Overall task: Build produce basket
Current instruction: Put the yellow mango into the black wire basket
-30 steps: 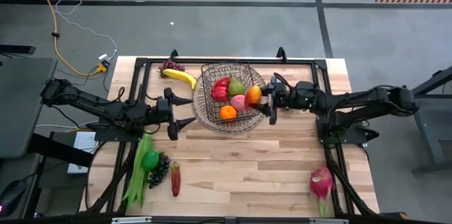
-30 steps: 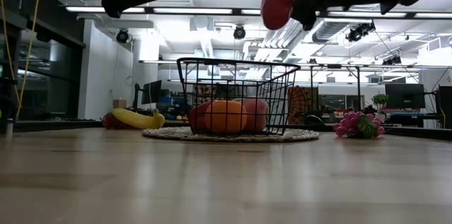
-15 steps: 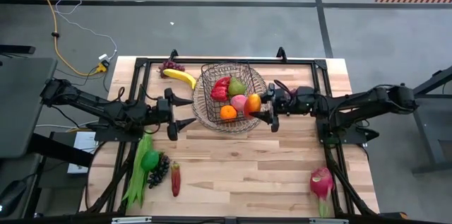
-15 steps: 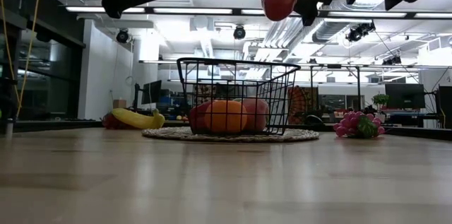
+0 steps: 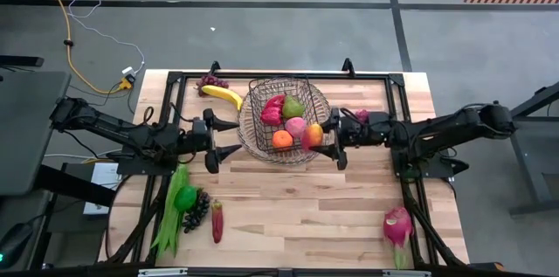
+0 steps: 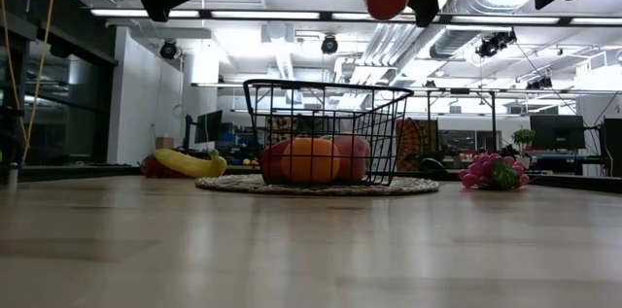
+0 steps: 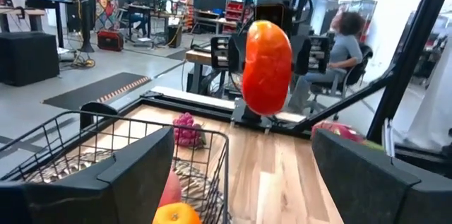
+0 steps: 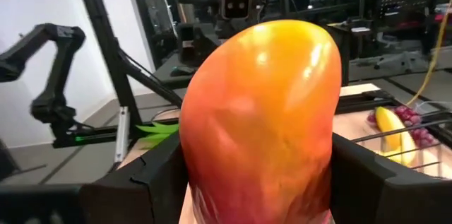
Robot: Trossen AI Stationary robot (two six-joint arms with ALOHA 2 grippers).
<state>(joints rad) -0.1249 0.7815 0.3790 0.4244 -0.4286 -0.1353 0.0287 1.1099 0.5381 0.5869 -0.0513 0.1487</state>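
The dark wire basket (image 5: 262, 95) stands on a round woven tray (image 5: 319, 98) at the table's far middle. It holds a red piece, a green pear (image 5: 293, 107), a pink fruit and an orange (image 5: 281, 139). My right gripper (image 5: 318, 137) is shut on an orange-red mango (image 5: 312, 135) over the basket's right near rim. My left gripper (image 5: 232, 138) hovers open just left of the basket. Banana (image 5: 223, 95) and purple grapes (image 5: 210, 81) lie far left. Green beans (image 5: 169, 216), green pepper (image 5: 185, 197) and dark grapes (image 5: 197, 210) lie near left. The dragon fruit (image 5: 397, 225) lies near right. My right gripper pinches the mango's two sides (image 8: 205, 174) between its two fingers, coming level from the table's right. The mango (image 7: 267, 66) stands upright in the hold, lifted clear above the basket's rim (image 6: 326, 85).
A red elongated piece (image 5: 217, 220) lies beside the dark grapes near left. A black frame (image 5: 262, 75) runs along the table's far edge and sides. Bare wood (image 5: 306, 207) spans the near middle of the table.
My right gripper has carried the mango a little toward the table's near edge along the basket's right rim, staying shut on it.
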